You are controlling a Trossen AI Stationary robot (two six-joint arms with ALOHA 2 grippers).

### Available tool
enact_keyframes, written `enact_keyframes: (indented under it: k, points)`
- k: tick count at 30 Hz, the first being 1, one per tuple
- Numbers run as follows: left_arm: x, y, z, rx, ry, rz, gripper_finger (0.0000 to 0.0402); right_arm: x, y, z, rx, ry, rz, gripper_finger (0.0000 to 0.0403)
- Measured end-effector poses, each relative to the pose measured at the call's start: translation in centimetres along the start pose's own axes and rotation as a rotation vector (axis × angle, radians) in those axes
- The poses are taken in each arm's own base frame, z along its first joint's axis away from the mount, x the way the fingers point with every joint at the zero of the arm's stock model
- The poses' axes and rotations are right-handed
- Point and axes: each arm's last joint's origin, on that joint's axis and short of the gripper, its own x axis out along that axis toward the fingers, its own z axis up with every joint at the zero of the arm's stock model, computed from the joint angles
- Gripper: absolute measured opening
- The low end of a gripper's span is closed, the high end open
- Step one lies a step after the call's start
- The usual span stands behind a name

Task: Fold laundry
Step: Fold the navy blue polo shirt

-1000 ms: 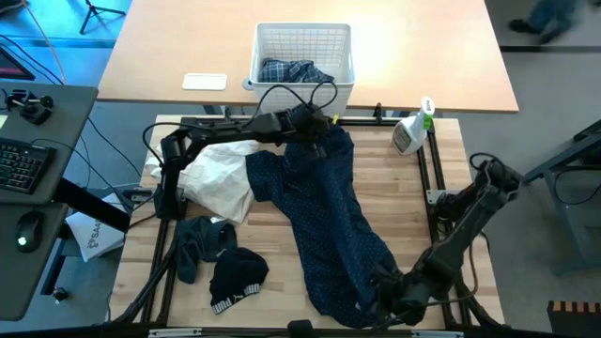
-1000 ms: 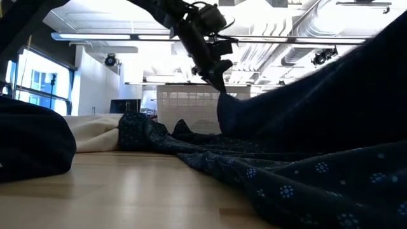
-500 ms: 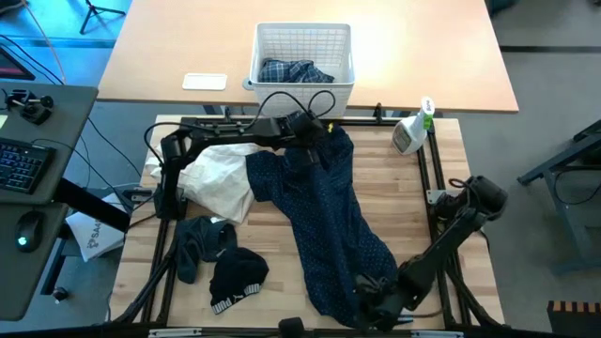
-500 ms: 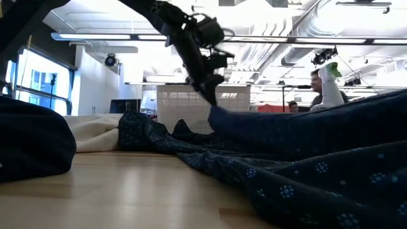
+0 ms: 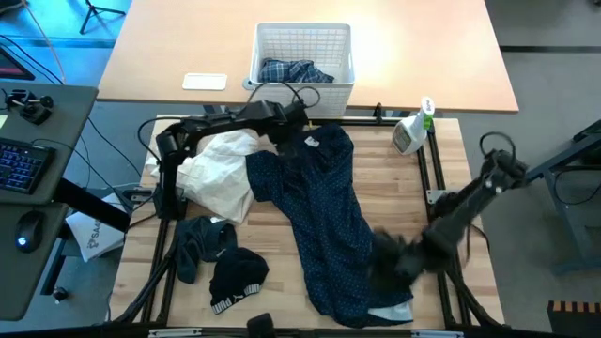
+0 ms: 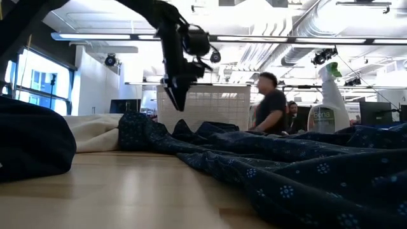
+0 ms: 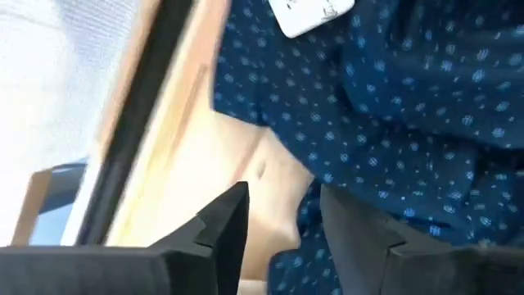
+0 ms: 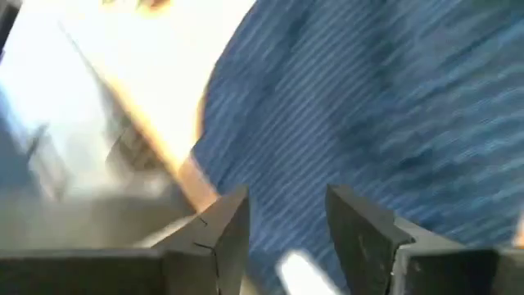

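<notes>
Centrally, the navy dotted shirt [image 5: 324, 221] sprawls across the wooden table [image 5: 272, 244], the spray bottle [image 5: 410, 131] at upper right, the white basket [image 5: 302, 54] above. Both the left gripper [image 5: 293, 127] and right gripper [image 5: 387, 263] hang empty, fingers apart. A person [image 6: 269, 103] passes behind.

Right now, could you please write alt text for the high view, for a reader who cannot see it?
A navy dotted shirt lies spread along a wooden table, the left claw open above its far end and the right claw blurred over its near end. A white basket holding plaid cloth stands behind.
</notes>
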Motion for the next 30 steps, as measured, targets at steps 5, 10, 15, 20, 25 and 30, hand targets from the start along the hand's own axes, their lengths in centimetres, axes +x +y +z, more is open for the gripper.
enact_keyframes:
  k: [5,10,15,20,25,30]
  points:
    - [-3.9,0.5,-1.3,0.009,-0.023,-0.018,0.0144,1.4,-4.3,6.5,0.047,-0.130,-0.043,0.0111]
    - [-8.0,0.4,-3.5,0.002,-0.087,-0.021,0.0145,4.9,-9.4,14.5,0.073,-0.276,0.113,0.0057]
    - [-11.8,-0.3,-6.0,-0.060,-0.201,-0.039,0.0145,6.9,-16.0,20.7,0.190,-0.404,0.056,0.0006]
    - [-13.6,-1.3,-7.9,-0.074,-0.280,-0.061,0.0145,9.0,-19.9,25.0,0.198,-0.372,-0.047,0.0008]
    - [-13.5,-2.2,-8.8,-0.101,-0.269,-0.067,0.0145,12.8,-22.2,28.7,0.147,-0.299,-0.116,0.0001]
    - [-13.4,-3.2,-9.0,-0.178,-0.253,-0.082,0.0145,14.8,-24.5,32.4,0.172,-0.293,-0.294,0.0001]
